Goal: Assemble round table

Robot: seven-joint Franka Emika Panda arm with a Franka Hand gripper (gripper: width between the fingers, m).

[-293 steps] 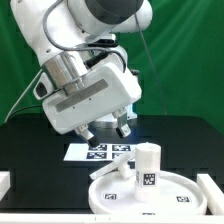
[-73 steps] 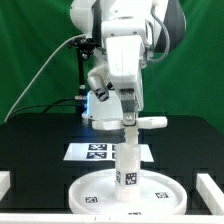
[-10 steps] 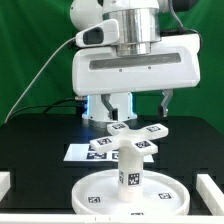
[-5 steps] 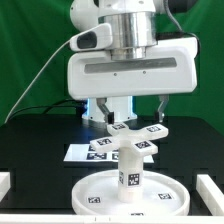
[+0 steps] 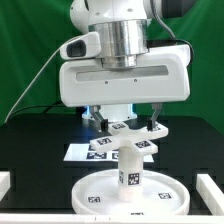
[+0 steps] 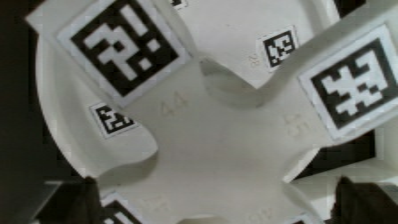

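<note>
On the bench (image 5: pixel 30 150), the large rimmed round disc (image 5: pixel 95 192) lies flat. The thick cylindrical leg (image 5: pixel 129 170) stands upright at the disc's centre. The cross-shaped foot piece (image 5: pixel 128 142) sits level on top of the leg, tags facing up. The hand (image 5: pixel 128 124) hangs directly above the leg, its fingers (image 5: pixel 152 124) spread wide to either side of the foot piece's hub; contact cannot be confirmed. The wrist view is filled by the foot piece (image 6: pixel 214 110). The marker board (image 5: pixel 80 152) lies behind the leg.
</note>
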